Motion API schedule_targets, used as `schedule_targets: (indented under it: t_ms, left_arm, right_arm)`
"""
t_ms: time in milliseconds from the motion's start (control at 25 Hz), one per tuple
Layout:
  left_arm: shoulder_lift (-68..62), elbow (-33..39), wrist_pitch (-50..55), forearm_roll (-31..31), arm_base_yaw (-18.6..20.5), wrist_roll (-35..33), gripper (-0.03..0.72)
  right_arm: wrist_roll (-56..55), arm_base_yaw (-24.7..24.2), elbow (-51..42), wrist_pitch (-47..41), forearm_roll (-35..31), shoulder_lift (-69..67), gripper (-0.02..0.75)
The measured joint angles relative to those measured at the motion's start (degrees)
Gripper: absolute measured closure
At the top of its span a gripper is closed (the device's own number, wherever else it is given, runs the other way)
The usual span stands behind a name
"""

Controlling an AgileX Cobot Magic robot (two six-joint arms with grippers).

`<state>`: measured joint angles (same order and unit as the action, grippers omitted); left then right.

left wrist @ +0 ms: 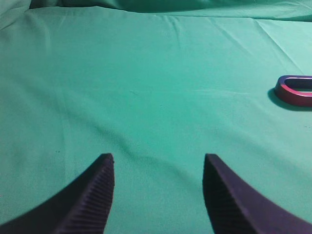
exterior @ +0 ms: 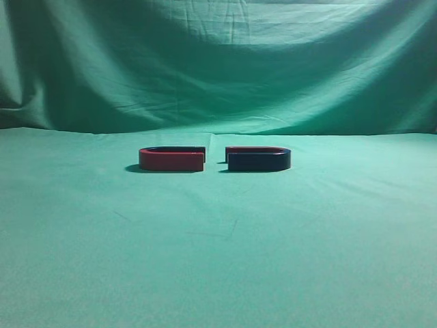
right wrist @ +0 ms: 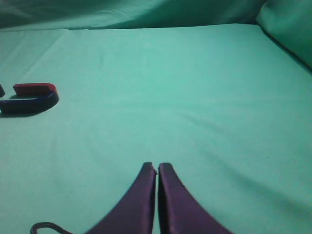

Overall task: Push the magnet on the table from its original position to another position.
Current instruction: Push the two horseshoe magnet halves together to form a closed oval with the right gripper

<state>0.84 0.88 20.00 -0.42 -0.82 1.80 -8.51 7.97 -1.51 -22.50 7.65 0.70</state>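
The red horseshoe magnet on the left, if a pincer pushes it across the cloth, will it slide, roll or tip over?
The red magnet lies flat and low, so it will probably slide, not roll or tip. It looks rigid and likely heavy for its size. The green cloth may drag or wrinkle under it. Its open ends face the dark magnet, so it may jump toward or away from that.

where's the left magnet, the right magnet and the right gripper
left magnet (exterior: 172, 160), exterior view, red front side
right magnet (exterior: 259, 160), exterior view, dark front side
right gripper (right wrist: 157, 171), right wrist view, seam between closed fingertips
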Motion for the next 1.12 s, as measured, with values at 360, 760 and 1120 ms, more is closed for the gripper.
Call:
schedule_targets:
  t_ms: [360, 760, 1120]
  left_arm:
    - [0.0, 0.0, 0.0, 0.0, 0.0, 0.0, 0.316]
    - [0.0, 0.0, 0.0, 0.0, 0.0, 0.0, 0.316]
    - [0.0, 0.0, 0.0, 0.0, 0.0, 0.0, 0.316]
  right_arm:
    - [-1.25, 0.0, -0.2, 28.24, 0.52, 0.0, 0.738]
    - [-1.73, 0.0, 14.36, 16.87, 1.33, -19.4, 0.738]
    - [3.87, 0.0, 33.77, -9.8, -7.3, -50.17, 0.738]
